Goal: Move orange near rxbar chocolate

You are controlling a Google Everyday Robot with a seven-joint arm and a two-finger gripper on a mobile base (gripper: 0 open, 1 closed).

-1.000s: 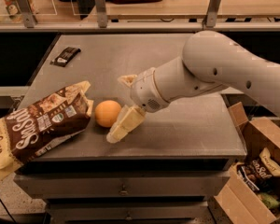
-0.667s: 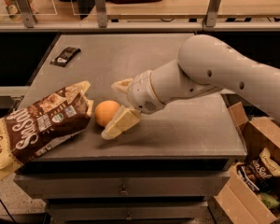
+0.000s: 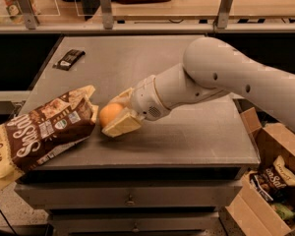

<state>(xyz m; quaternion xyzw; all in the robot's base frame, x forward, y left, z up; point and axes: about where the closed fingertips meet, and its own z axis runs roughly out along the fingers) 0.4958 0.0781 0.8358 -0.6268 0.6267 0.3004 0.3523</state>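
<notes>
My arm (image 3: 226, 77) reached left across the counter, tool (image 3: 108, 116) clamped on the orange (image 3: 109, 112). The rxbar chocolate (image 3: 69, 59) lay slantwise at the far-left corner.

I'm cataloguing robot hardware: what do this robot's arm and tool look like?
The arm is smooth, white and thick, with rounded tubular segments, a few small dark dots on its shell and no visible cables. The tool, cream-yellow and blocky, sits at the orange near the front left of the table.
</notes>
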